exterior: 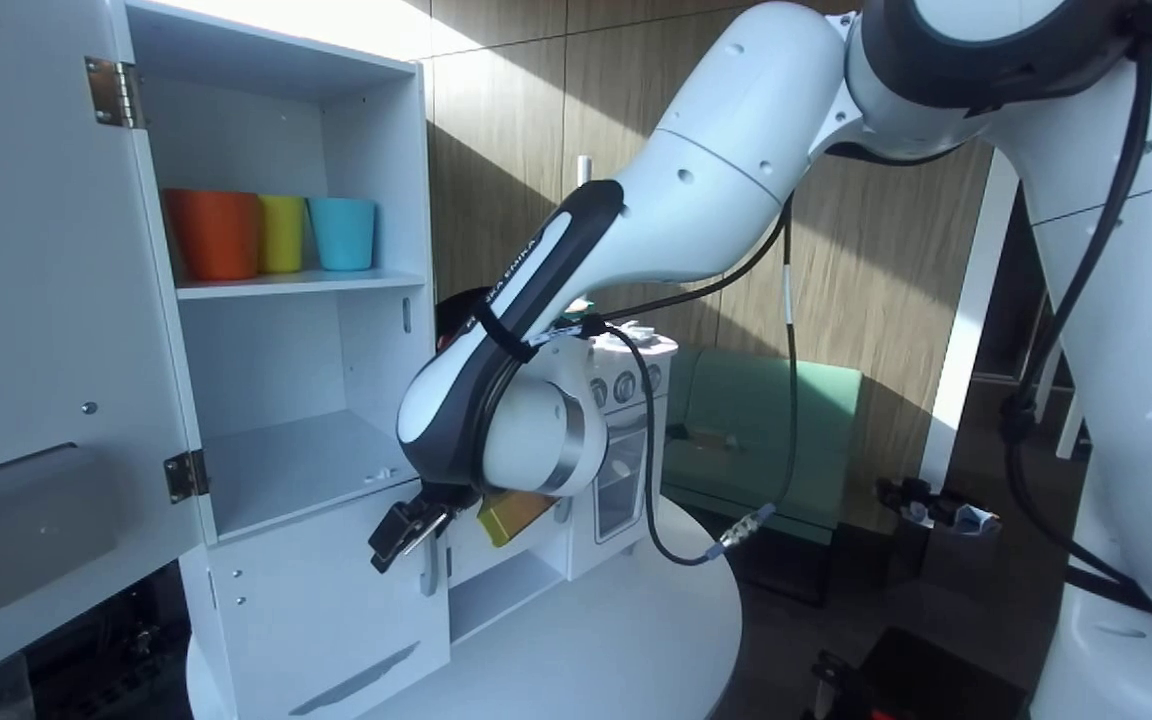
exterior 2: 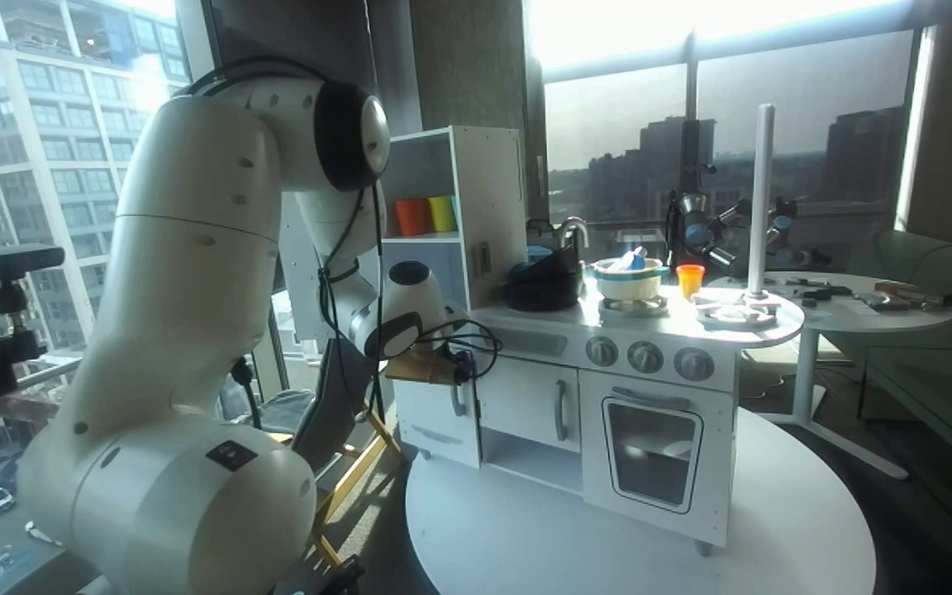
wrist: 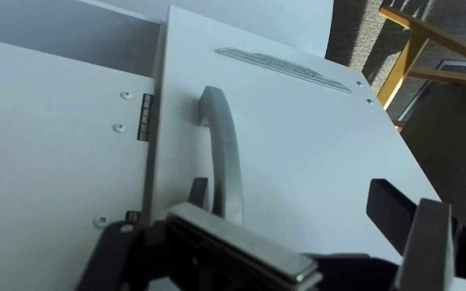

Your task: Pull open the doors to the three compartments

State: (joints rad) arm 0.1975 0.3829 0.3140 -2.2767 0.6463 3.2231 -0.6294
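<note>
Has a rounded, glossy white arm (exterior: 736, 160) with small dimples (exterior: 685, 176). Wears a black collar (exterior 2: 339, 136), upper left in an exterior view. Shows white lettering (exterior: 514, 266) on black near mid-frame, readable as "KA EMIKA". Carries black cable (exterior: 650, 450) with a silvery connector (exterior: 739, 530). Ends in a dark gripper (wrist: 289, 198) with grey metal plates (wrist: 241, 238).

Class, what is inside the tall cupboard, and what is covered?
On its shelf: an orange cup, a yellow cup and a blue cup. A small white piece below is unclear. The orange cup covers part of the yellow; the cups' walls hide any contents.
</note>
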